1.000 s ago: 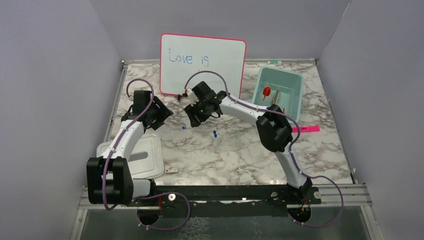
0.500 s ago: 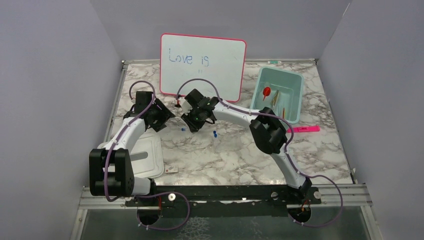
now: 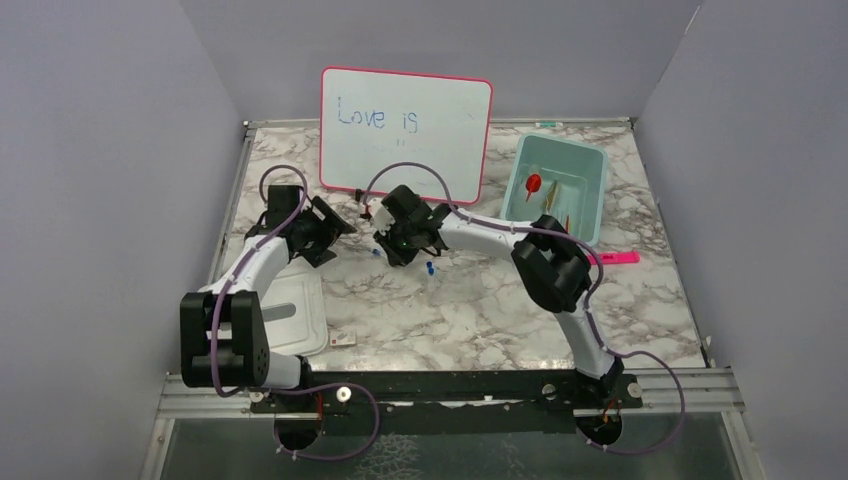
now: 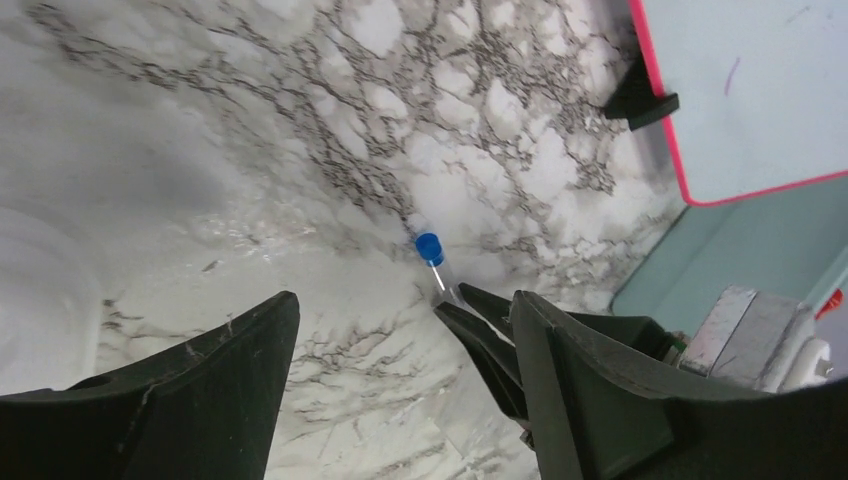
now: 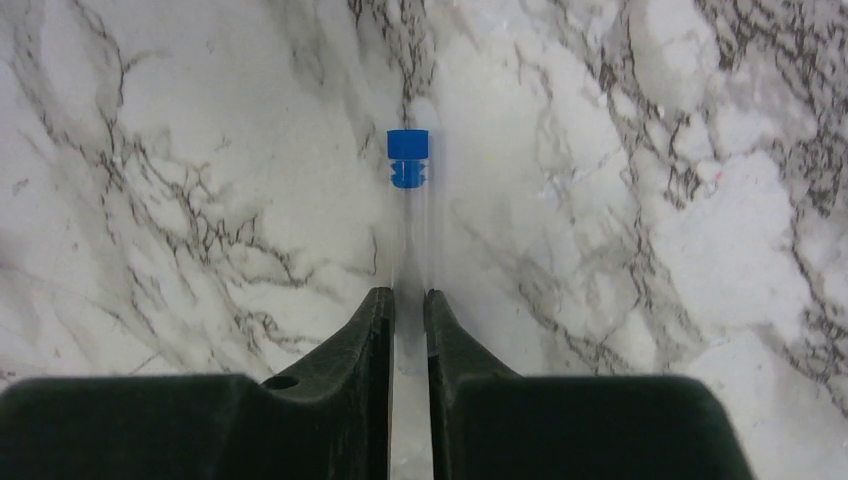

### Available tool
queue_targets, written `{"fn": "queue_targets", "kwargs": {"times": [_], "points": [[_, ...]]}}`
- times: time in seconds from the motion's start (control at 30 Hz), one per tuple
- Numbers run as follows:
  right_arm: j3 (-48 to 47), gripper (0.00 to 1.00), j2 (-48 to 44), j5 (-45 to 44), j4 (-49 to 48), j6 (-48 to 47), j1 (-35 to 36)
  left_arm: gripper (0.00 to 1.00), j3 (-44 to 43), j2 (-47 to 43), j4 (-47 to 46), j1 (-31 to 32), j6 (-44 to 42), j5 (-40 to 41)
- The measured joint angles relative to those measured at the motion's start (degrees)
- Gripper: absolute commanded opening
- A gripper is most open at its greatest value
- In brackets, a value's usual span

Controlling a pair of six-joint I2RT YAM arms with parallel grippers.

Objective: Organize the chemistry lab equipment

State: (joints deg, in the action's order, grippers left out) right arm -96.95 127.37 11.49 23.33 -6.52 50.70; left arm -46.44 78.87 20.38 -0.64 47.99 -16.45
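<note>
So the blue-capped tube (image 5: pixel 410 215) is sitting out in front of the pink-framed whiteboard (image 3: pixel 405 130), not far from its bottom edge and roughly under the middle of it. Its cap points away from the right gripper (image 5: pixel 409 305). That gripper's two fingers (image 5: pixel 375 330) are pinched in tight on the clear body of the tube, with only the glass between them, so it's got a proper hold. Can't honestly tell if the tube is flat on the marble table (image 3: pixel 480 310) or a hair off it. The left gripper (image 4: pixel 400 300) is low in front of the whiteboard's lower left corner and faces the same tube. Its fingers (image 4: pixel 220 380) are spread wide with nothing in them, just bare marble in the gap. A second blue-capped tube (image 3: pixel 430 268) lies a bit farther out from the whiteboard than the first one and slightly to the right of it, loose on the table. Just beside the whiteboard's right edge is a teal bin (image 3: pixel 562 143) with a red item (image 3: pixel 533 183) and a brown-handled tool (image 3: pixel 552 192) in it, too small to say more. The pink marker (image 3: pixel 615 258) lies past the bin's front, farther right of the whiteboard. A white tray (image 3: pixel 300 320) sits well away from the whiteboard, toward the near left.
</note>
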Motion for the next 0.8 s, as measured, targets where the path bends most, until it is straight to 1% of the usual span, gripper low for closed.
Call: {"fn": "queue_targets", "kwargs": {"times": [0.1,0.23,0.4,0.5,0.6,0.7,0.8], "points": [[6.5,0.13,-4.3,0.0,-3.5,0.6,0.0,0.84,0.0,1.6,-2.2,0.0,-0.8,-4.8],[11.6,0.13,-9.4,0.0,-8.8,1.4,0.0,0.75,0.0,4.0,-4.4,0.0,-2.6,-10.9],[14.6,0.13,-13.7,0.2,-14.8,1.8,0.0,0.57,0.0,4.3,-7.5,0.0,-4.2,-17.4],[16.5,0.13,-15.6,0.5,-17.5,2.0,0.0,0.50,0.0,4.5,-8.9,0.0,-4.5,-20.5],[17.4,0.13,-16.5,1.2,-18.9,2.0,0.0,0.45,0.0,5.0,-9.9,0.3,-4.5,-22.3],[17.7,0.13,-16.5,1.9,-19.4,1.9,0.0,0.44,0.1,5.0,-10.5,0.3,-4.5,-23.7],[18.0,0.13,-16.5,2.5,-19.8,1.9,0.0,0.37,0.1,5.2,-11.1,0.3,-4.5,-25.0]]}}
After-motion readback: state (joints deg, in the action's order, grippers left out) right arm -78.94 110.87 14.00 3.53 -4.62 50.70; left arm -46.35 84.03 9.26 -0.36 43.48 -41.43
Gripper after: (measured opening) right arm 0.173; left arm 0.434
